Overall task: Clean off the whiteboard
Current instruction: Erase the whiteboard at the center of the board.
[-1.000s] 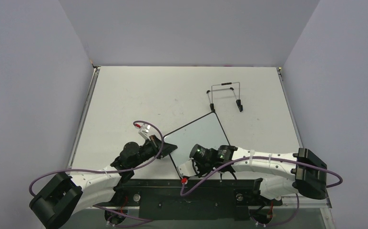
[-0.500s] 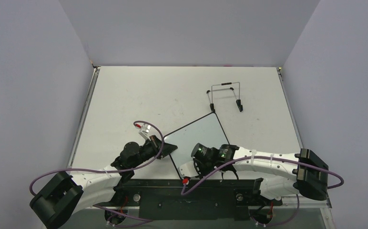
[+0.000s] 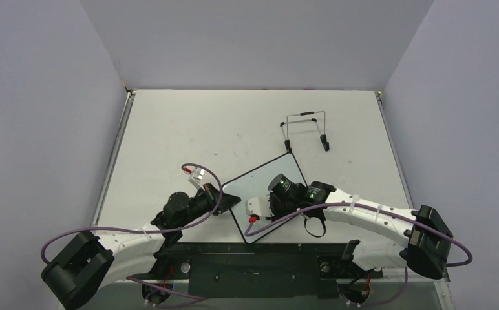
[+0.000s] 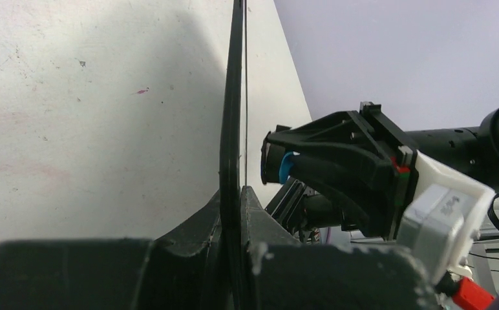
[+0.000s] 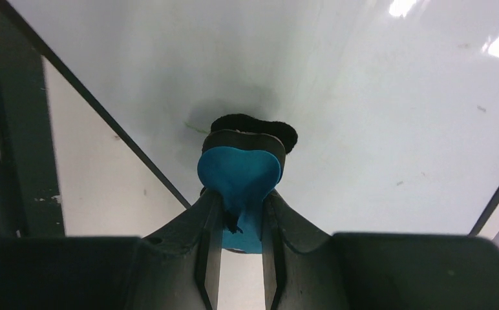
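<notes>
Board (image 3: 260,184) sits at the near middle of the worktop (image 3: 189,129), turned diagonally, one corner pointing at the far side. Thin black frame, white face.

Left fingers (image 4: 260,219) are closed on the board's left edge, near its left corner. The left wrist view shows the board (image 4: 234,97) edge-on, frame clamped between both fingers. The board is lifted at that side.

Right arm reaches in from the right, over the near half of the board. Right fingers (image 5: 192,236) are pinched on a blue eraser (image 5: 239,171), gripping its narrow middle. The eraser's black felt faces the board (image 5: 363,97) and appears to hover just off it; a soft shadow shows on the face near it. A short, faint green stroke lies just left of the felt. The rest of the face in that view looks clean, with bright lamp glare at the top right.

From the left wrist, the eraser (image 4: 286,166) shows as a blue sliver at the right fingers' tip, just beside the board face.

A wire stand (image 3: 306,131) sits beyond the board's far corner, near but apart.
</notes>
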